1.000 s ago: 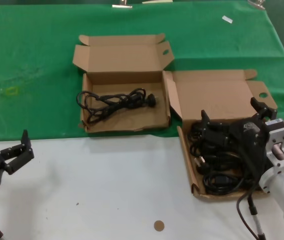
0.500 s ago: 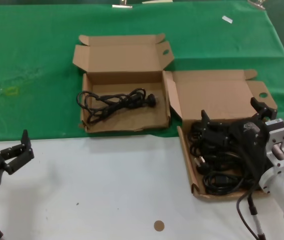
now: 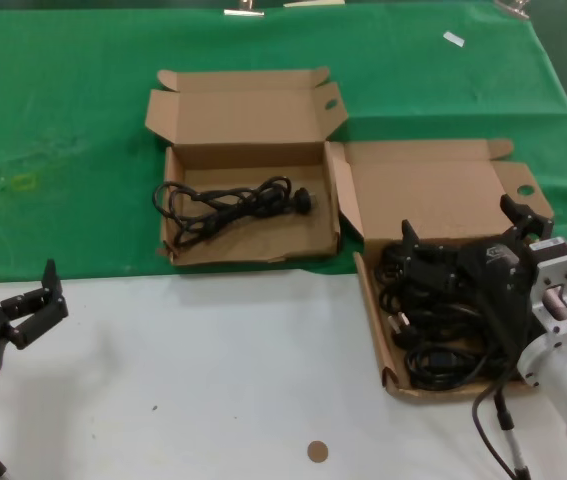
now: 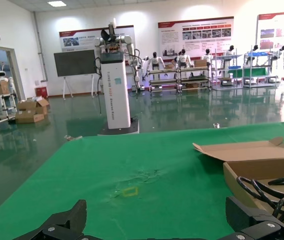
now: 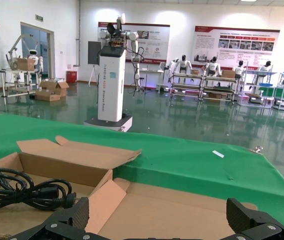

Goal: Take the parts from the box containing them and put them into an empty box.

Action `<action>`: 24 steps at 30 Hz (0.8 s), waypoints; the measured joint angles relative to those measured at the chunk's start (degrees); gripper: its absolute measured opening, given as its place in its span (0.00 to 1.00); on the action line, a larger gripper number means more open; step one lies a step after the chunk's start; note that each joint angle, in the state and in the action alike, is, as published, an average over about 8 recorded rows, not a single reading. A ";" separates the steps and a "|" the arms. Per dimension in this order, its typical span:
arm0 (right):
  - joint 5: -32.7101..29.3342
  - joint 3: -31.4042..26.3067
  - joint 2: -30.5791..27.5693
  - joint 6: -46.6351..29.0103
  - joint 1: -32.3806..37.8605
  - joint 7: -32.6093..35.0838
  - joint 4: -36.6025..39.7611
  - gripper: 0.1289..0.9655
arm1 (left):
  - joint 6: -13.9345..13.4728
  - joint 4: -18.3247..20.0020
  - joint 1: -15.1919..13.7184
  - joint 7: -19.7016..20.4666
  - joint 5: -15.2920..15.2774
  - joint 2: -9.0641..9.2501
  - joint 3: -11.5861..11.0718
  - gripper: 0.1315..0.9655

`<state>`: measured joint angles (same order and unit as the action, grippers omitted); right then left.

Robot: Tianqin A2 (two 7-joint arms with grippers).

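While the head view shows the right gripper (image 3: 463, 240) spread wide and empty over the right box (image 3: 433, 195), directly above its heap of cords (image 3: 438, 335), that heap is hidden in the right wrist view, where one cord (image 5: 24, 192) is seen in the left box (image 3: 248, 115). The left gripper (image 3: 38, 300) is held open and empty over the white table (image 3: 233, 380), well apart from both boxes.
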<state>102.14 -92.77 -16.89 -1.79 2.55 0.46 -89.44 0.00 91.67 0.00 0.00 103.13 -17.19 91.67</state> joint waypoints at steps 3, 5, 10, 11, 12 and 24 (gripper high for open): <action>0.00 0.00 0.00 0.00 0.00 0.00 0.00 1.00 | 0.00 0.00 0.00 0.00 0.00 0.00 0.00 1.00; 0.00 0.00 0.00 0.00 0.00 0.00 0.00 1.00 | 0.00 0.00 0.00 0.00 0.00 0.00 0.00 1.00; 0.00 0.00 0.00 0.00 0.00 0.00 0.00 1.00 | 0.00 0.00 0.00 0.00 0.00 0.00 0.00 1.00; 0.00 0.00 0.00 0.00 0.00 0.00 0.00 1.00 | 0.00 0.00 0.00 0.00 0.00 0.00 0.00 1.00; 0.00 0.00 0.00 0.00 0.00 0.00 0.00 1.00 | 0.00 0.00 0.00 0.00 0.00 0.00 0.00 1.00; 0.00 0.00 0.00 0.00 0.00 0.00 0.00 1.00 | 0.00 0.00 0.00 0.00 0.00 0.00 0.00 1.00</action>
<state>102.14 -92.77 -16.89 -1.79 2.55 0.47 -89.44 0.00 91.67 0.00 0.00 103.13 -17.19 91.67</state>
